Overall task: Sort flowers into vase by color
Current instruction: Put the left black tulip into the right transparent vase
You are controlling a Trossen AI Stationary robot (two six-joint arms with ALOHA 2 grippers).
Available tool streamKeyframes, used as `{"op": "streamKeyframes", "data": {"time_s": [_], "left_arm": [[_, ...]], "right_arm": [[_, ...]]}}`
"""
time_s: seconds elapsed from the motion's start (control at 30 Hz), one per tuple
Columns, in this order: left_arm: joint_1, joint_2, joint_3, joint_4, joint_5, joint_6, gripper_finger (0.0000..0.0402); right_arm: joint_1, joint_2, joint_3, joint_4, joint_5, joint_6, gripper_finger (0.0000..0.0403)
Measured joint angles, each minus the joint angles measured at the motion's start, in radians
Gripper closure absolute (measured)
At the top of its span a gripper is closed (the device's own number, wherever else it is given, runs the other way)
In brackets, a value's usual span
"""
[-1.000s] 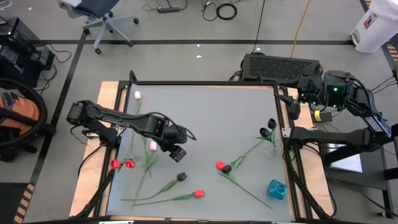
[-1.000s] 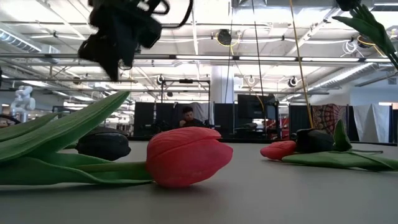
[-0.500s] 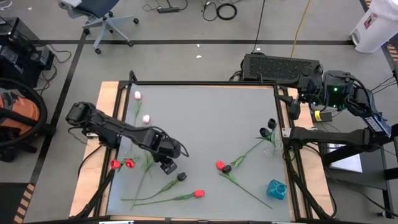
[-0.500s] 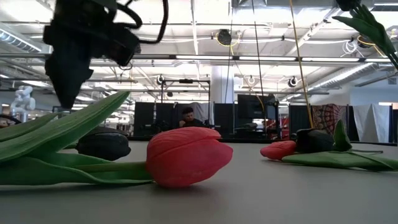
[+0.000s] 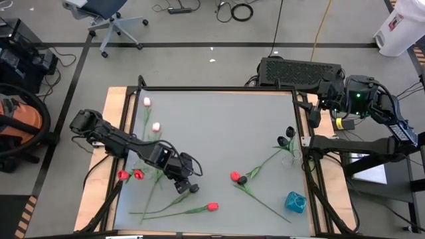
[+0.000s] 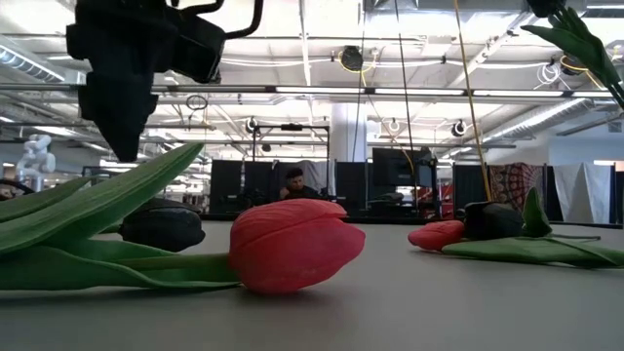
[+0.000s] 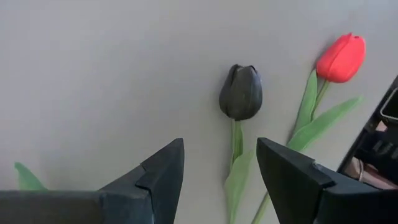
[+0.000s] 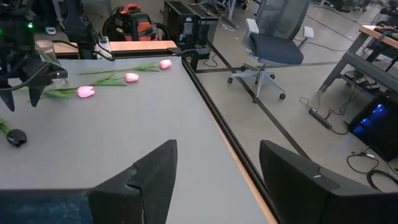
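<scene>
Left claw [image 7: 219, 180]: fingers spread wide, holding nothing, poised above the stem of the black tulip [image 7: 240, 92], which lies flat on the table [image 5: 219, 126] near its front edge, beside a red tulip [image 7: 340, 57]. The stem looks thin, light and flexible; the head is probably soft. Grip the stem just below the head to limit drooping. Farther off, remaining flowers [image 5: 151, 127] lie scattered. Right claw [image 8: 217, 180]: spread apart, empty, parked at the table's far right edge.

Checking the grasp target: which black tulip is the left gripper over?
The black tulip beside the red tulip near the front edge. The open left gripper hovers above it; other black heads lie farther right.
</scene>
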Motion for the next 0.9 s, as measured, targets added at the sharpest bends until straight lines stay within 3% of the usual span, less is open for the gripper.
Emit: {"op": "streamKeyframes", "data": {"time_s": [0.13, 0.4, 0.9], "left_arm": [[0.002, 0.051, 0.000, 0.026, -0.001, 0.002, 0.0194], [0.009, 0.194, 0.000, 0.149, 0.133, 0.000, 0.0194], [-0.012, 0.200, 0.000, 0.187, 0.200, -0.080, 0.0194]], "right_arm": [[0.000, 0.000, 0.000, 0.000, 0.000, 0.000, 0.0183], [0.000, 0.000, 0.000, 0.000, 0.000, 0.000, 0.0183], [0.000, 0.000, 0.000, 0.000, 0.000, 0.000, 0.0183]]}}
